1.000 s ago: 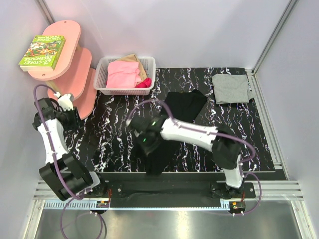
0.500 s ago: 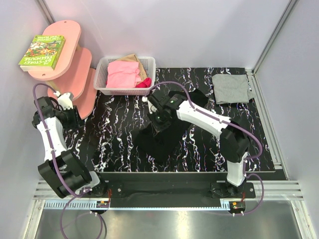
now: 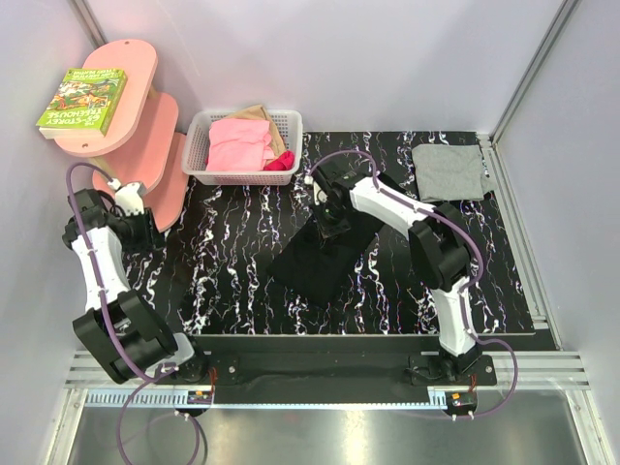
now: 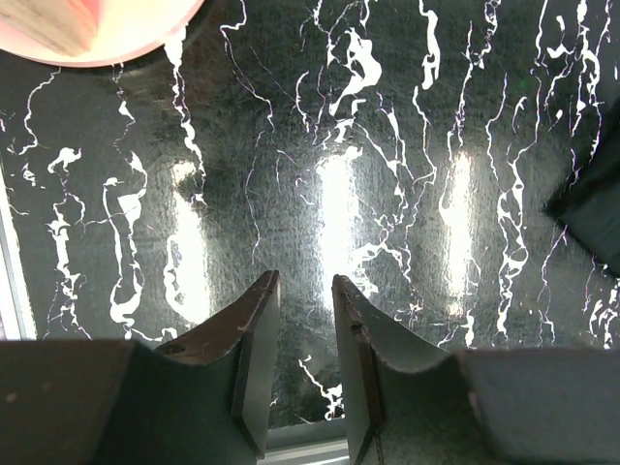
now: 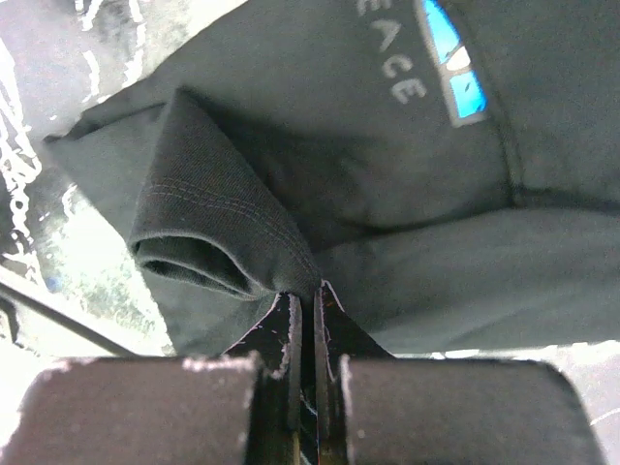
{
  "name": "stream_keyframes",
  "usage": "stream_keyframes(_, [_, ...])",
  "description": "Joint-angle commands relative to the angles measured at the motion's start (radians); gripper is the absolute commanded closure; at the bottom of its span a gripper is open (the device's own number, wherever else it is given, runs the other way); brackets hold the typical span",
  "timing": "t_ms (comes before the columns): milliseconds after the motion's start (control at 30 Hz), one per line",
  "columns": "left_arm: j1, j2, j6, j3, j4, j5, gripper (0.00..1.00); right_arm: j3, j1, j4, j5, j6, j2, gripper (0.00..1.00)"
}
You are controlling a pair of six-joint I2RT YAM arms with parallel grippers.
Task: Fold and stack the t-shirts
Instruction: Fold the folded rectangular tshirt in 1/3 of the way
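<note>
The black t-shirt (image 3: 312,263) lies bunched and partly folded in the middle of the table. My right gripper (image 3: 334,222) is shut on a fold of its hem over the shirt's middle. In the right wrist view the gripper (image 5: 306,291) pinches the black cloth (image 5: 387,194), and a blue-and-white print with white letters (image 5: 455,73) shows beyond it. The light grey t-shirt (image 3: 448,172) lies folded at the back right. My left gripper (image 3: 145,226) hovers at the far left near the pink shelf; in its wrist view the gripper (image 4: 305,291) is slightly open and empty.
A white basket (image 3: 199,145) with pink and tan clothes stands at the back. A pink tiered shelf (image 3: 145,126) with a green book (image 3: 82,99) is at the back left. The black marbled mat (image 3: 232,242) ends at a metal rail in front.
My right gripper moved from the front centre down and to the back right, carrying the black shirt's hem over itself. The left arm stayed still.
</note>
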Motion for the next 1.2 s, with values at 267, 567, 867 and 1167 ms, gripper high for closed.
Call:
stream_keyframes(267, [0.004, -0.022, 0.072, -0.014, -0.017, 0.051, 0.66, 0.168, -0.03, -0.049, 0.357, 0.01, 0.053, 0.01])
stream_keyframes(567, [0.003, -0.033, 0.084, -0.011, -0.04, 0.05, 0.66, 0.363, -0.027, -0.192, 0.55, 0.057, -0.005, 0.0])
stream_keyframes(867, [0.004, -0.021, 0.075, -0.005, -0.045, 0.047, 0.66, -0.178, 0.055, 0.107, -0.015, 0.185, -0.3, 0.0])
stream_keyframes(1167, [0.004, -0.028, 0.08, 0.008, -0.057, 0.028, 0.66, -0.344, -0.025, 0.36, -0.395, 0.335, -0.303, 0.0])
